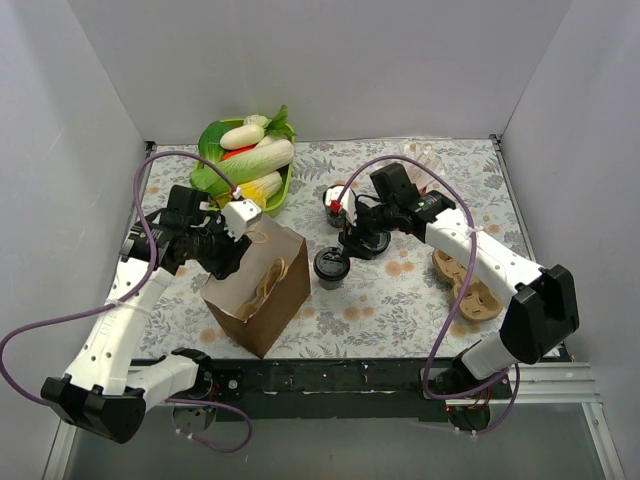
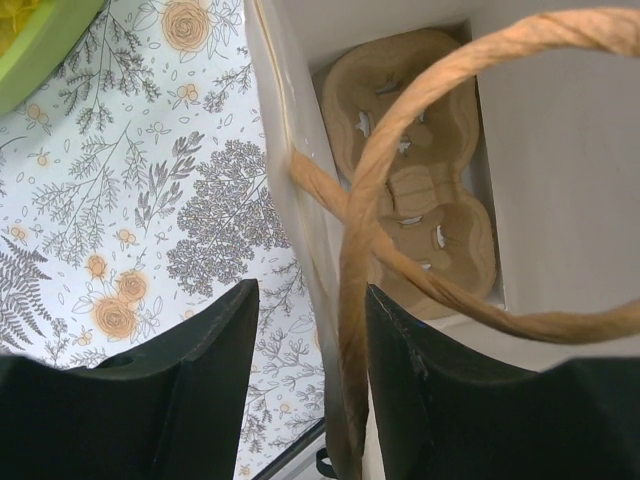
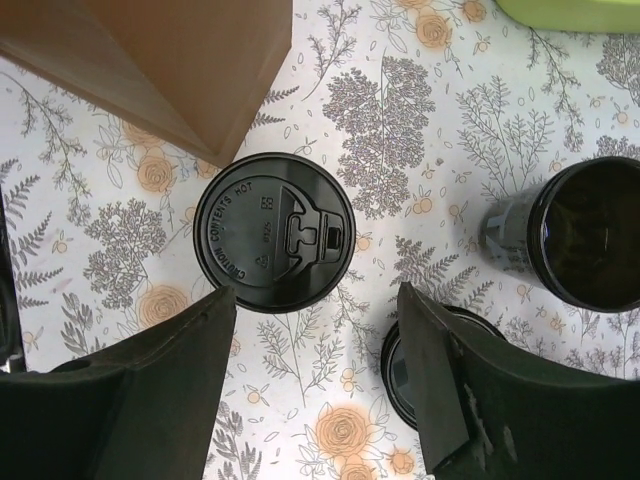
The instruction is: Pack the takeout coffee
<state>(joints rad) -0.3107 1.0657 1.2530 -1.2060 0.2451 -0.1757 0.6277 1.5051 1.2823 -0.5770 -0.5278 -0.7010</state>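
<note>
The takeout coffee (image 1: 331, 265) (image 3: 273, 232), a black cup with a black sip lid, stands upright on the floral cloth just right of the brown paper bag (image 1: 255, 290). My right gripper (image 1: 352, 240) (image 3: 315, 300) hovers over the cloth right beside the cup, open, with nothing between its fingers. My left gripper (image 1: 235, 245) (image 2: 310, 300) is at the bag's top left rim. The bag's wall (image 2: 290, 190) and a twisted paper handle (image 2: 355, 250) pass between its fingers, against the right one, with a gap to the left one. A tan cup carrier (image 2: 410, 190) lies in the bag.
A second black lid (image 3: 395, 370) shows partly under my right finger, and an open black cup (image 3: 585, 245) stands farther right. A clear cup of white sticks (image 1: 336, 207) is behind. More tan carriers (image 1: 465, 285) lie at the right. A green tray of vegetables (image 1: 245, 160) sits at the back left.
</note>
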